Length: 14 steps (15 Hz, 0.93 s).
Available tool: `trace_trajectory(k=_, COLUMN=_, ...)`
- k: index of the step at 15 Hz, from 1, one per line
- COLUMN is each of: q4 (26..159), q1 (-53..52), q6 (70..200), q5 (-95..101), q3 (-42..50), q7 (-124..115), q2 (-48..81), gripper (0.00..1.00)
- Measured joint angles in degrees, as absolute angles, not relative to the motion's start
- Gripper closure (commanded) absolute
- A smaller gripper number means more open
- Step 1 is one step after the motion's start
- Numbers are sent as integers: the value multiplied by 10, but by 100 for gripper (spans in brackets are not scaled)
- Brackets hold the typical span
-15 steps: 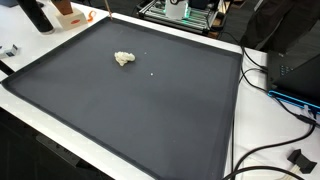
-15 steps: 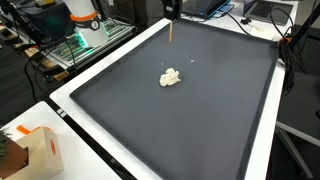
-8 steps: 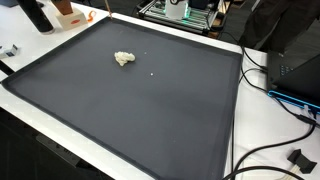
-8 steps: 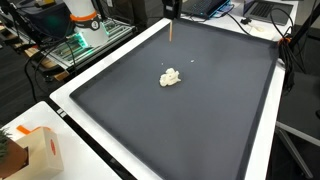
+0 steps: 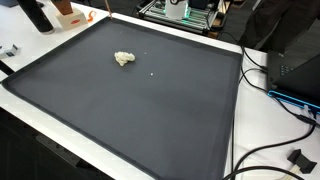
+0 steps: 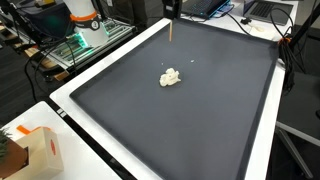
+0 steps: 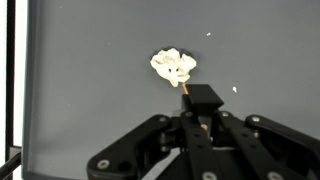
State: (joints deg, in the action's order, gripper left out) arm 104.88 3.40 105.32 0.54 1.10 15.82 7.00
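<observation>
Where the wrist view looks down past the gripper (image 7: pixel 203 105), its jaws stand drawn together on a thin orange stick (image 6: pixel 172 32), which hangs upright with its tip high above the mat, well away from a crumpled white wad (image 7: pixel 173 66).

- Orange stick: clamped in the jaws and raised above the mat. In an exterior view it is well beyond the wad, towards the mat's far edge.
- Crumpled white wad: lies loose and alone on the dark grey mat (image 6: pixel 200 120), apart from the stick.
- White specks (image 7: pixel 235 89): two lie on the mat, near the wad.
- White worktop (image 5: pixel 50 38): borders the mat on every side of the wad.
- Cardboard box (image 6: pixel 40 150): off the mat, well apart from the wad.
- Black cables (image 5: pixel 270 150): off the mat, far from the wad.

Handling note (a judgement): the wad looks light and nothing pins it, so any touch with the stick's tip is best made slowly, with the stick kept upright and the clamp firm.
</observation>
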Motion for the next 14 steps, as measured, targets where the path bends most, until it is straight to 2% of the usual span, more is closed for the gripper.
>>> trace_trajectory(k=14, q4=1053, q1=66, q6=1075, q5=-202, q3=7, q7=467, q2=162, gripper=97)
